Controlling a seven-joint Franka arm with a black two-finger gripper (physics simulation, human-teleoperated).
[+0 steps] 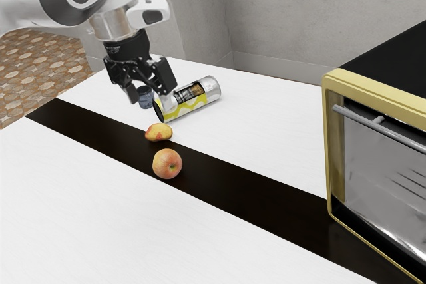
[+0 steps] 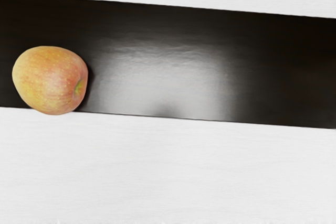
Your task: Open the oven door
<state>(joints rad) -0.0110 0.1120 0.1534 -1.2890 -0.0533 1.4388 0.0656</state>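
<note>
Two pieces of fruit sit on the black band across the white table: a red-and-yellow apple and, near it, a smaller yellow fruit with red patches. The exterior view takes in the oven too, over at its right, along with a silver can with a yellow and white label, lying on its side, and a small dark blue container partly behind the gripper. From the wrist view you get the apple from above, its greenish stem hollow turned to one side, and a broad pale sheen across the band.

As for the oven door, it's on the front of the oven, well apart from the gripper, upright and shut in its pale gold frame. The panel is grey and glassy, with thin dark slanting lines, and a round grey bar handle runs along near its upper edge. Up above the table by the can, the gripper's jaws stand apart, nothing clamped between them.
</note>
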